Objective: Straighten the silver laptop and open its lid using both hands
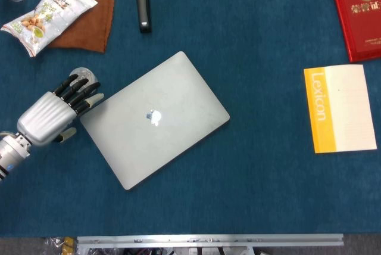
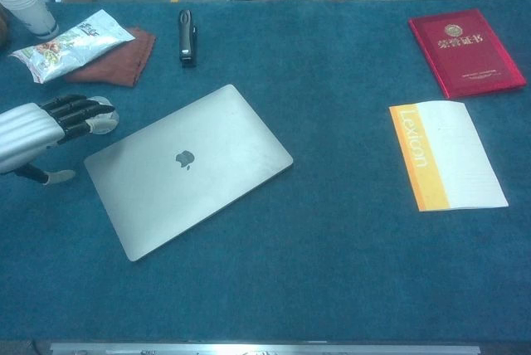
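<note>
Laptop (image 1: 155, 119) lies askew; left hand (image 1: 52, 112) beside it, fingers extended, empty.

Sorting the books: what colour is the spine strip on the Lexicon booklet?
Orange-yellow, with pale lettering, on the Lexicon booklet; the rest is cream. Head view shows it best.

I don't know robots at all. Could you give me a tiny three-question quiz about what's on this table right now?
1. True or false: the flat silver laptop has its lid raised.
2. Which is nearest the robot's silver left hand? A red booklet; B laptop; C yellow-spined book.
3. Fill in: the snack packet lies partly on a ____ cloth.

Key: 1 false, the lid is shut. 2 B. 3 brown.
</note>
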You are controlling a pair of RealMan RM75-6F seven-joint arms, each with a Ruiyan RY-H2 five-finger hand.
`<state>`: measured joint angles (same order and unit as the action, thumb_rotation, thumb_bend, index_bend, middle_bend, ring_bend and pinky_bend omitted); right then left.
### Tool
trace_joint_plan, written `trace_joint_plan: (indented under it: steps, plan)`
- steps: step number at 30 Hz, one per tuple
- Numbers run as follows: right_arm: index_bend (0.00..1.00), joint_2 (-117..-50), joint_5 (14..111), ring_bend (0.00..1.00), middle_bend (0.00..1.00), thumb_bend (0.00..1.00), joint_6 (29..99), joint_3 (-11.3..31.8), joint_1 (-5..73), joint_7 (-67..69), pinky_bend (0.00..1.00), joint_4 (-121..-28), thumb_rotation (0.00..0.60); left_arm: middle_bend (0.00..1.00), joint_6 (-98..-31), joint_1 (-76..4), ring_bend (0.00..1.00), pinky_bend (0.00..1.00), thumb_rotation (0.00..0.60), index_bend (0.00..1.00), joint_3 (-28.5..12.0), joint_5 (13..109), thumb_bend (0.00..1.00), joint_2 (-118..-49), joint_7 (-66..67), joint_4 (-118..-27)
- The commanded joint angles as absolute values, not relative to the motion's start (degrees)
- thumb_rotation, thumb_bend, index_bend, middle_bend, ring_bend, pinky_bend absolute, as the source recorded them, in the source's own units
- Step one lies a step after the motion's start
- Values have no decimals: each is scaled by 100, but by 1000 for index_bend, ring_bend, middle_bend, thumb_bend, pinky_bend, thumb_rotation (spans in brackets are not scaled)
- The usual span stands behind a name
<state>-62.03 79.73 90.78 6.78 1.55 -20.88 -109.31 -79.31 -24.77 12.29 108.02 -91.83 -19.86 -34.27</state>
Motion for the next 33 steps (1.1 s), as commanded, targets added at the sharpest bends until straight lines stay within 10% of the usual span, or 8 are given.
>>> trace_joint_plan:
  steps: [1, 33]
  plan:
    - [0, -6191, 7972, 8, 61, 158, 9086, 679, 150, -2098, 100, -10943, 600, 0, -7896, -2479, 0, 0, 600, 0, 1286, 10783, 246, -9294, -2084, -3262]
    - [0, -6079, 7885, 8, 60, 157, 9200, 716, 43, -1999, 100, -10886, 600, 0, -7805, -2893, 0, 0, 600, 0, 1445, 10762, 244, -9594, -2259, -3124]
